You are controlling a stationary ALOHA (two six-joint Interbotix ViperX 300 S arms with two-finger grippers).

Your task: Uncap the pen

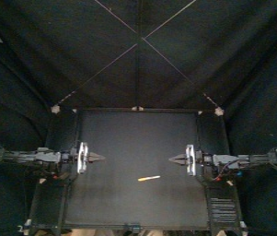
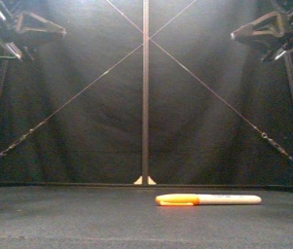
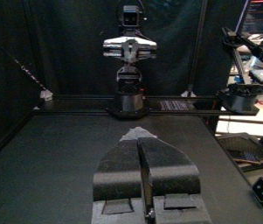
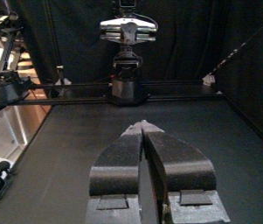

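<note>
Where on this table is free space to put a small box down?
Most of the table is bare: the whole back half toward the curtain, and the front left corner. The marker pen lies right of the middle, nearer the front. It is tightest at the two side edges, where the left gripper and right gripper hang.

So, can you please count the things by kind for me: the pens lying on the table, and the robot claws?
white marker pen with an orange cap: 1
black two-jaw claws, both shut and away from the pen: 2 (left claw, right claw)
Total: 3
</note>
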